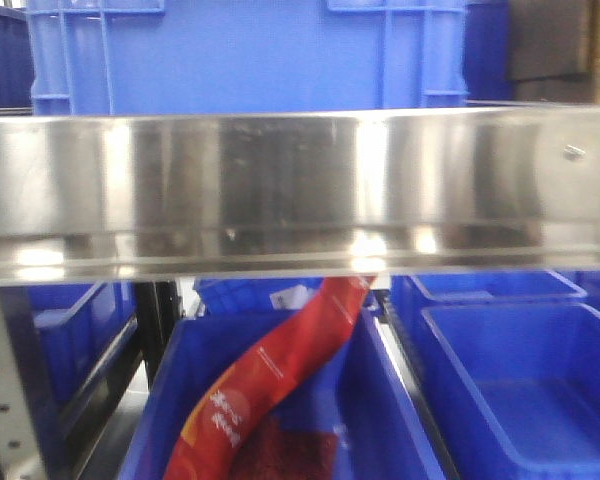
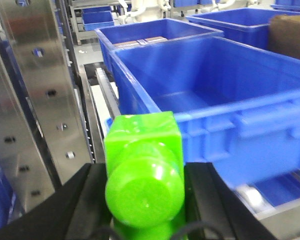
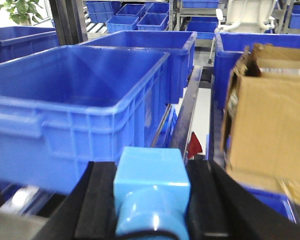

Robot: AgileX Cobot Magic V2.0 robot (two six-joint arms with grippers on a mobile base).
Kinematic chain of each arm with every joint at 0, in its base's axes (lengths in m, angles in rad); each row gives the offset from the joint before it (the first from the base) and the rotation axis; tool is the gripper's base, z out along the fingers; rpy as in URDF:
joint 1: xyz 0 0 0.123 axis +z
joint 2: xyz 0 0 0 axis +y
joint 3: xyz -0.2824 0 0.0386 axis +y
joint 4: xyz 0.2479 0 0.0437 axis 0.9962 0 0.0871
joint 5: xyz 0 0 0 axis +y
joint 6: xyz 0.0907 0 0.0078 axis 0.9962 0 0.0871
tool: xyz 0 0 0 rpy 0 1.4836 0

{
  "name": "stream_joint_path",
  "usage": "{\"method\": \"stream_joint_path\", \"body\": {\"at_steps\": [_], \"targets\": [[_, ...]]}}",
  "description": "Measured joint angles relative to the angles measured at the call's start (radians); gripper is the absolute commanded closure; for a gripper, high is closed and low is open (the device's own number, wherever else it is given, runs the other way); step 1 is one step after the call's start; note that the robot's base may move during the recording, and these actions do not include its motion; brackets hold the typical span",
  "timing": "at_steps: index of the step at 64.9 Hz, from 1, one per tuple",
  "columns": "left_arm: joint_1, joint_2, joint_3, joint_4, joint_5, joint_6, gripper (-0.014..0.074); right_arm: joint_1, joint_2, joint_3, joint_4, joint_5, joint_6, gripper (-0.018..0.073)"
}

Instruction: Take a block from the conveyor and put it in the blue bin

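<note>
In the right wrist view, my right gripper (image 3: 151, 169) is shut on the bright blue block (image 3: 149, 182), its black fingers (image 3: 104, 200) pressed against both sides. A large blue bin (image 3: 75, 90) stands just ahead and to the left of it. My left gripper (image 2: 145, 172) is shut on a bright green block (image 2: 142, 150), with a deep blue bin (image 2: 215, 85) ahead and to its right. The conveyor is partly in view.
A wide steel beam (image 1: 300, 190) crosses the front view, with blue bins (image 1: 520, 380) below it and a red packet (image 1: 280, 380) in one. A torn cardboard box (image 3: 267, 120) stands right of the right gripper. Perforated steel uprights (image 2: 35, 90) rise left of the left gripper.
</note>
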Motion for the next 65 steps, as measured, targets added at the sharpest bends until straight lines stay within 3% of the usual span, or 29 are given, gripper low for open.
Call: {"method": "stream_joint_path", "body": {"at_steps": [65], "targets": [[0.000, 0.000, 0.000, 0.000, 0.000, 0.000, 0.0707, 0.000, 0.000, 0.000, 0.000, 0.000, 0.000, 0.0713]]}}
